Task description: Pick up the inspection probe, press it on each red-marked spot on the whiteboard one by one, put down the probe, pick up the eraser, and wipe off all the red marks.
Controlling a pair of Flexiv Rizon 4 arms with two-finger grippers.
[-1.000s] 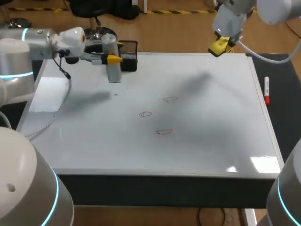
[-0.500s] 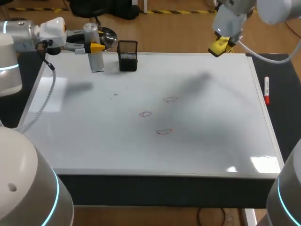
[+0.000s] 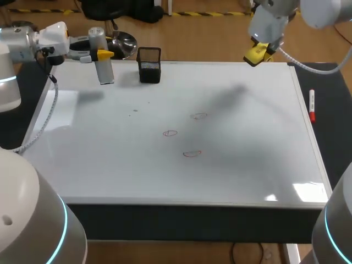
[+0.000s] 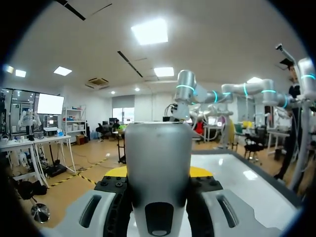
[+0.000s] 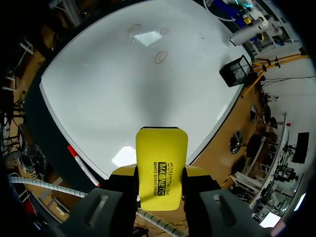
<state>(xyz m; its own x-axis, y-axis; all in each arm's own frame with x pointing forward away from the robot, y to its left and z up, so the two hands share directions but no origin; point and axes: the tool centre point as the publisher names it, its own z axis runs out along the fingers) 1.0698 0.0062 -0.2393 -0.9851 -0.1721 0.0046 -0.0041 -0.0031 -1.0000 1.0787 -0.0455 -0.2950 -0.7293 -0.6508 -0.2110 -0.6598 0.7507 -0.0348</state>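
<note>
Red marks (image 3: 191, 153), three small ovals, lie unwiped in the middle of the whiteboard (image 3: 247, 165), nearer than the black mesh cup (image 3: 149, 66) and somewhat to its right. Well to the right of the cup, just off the board's edge, lies a marker pen (image 3: 312, 104). The cup itself stands at the board's far edge. Just to its left hangs the probe (image 3: 102, 63), a grey cylinder held upright. The left gripper (image 3: 102, 55) is clamped on its upper part from both sides, and the left wrist view shows a yellow tip against each flank of the barrel (image 4: 158, 163). Its shadow falls apart from its foot, so it seems to be clear of the surface. Far off to the right of the cup, above the board's far edge, the right gripper (image 3: 259, 52) is closed on the yellow eraser (image 3: 256, 53), which fills the gap between its fingers in the right wrist view (image 5: 161, 148). With the eraser already in hand, I judge the step to be wiping off the red marks. To do it well, keep the probe held still in the air with the left arm, out of the way of the wiping. Keep that arm left of the cup, so the eraser can come in flat over each mark.
</note>
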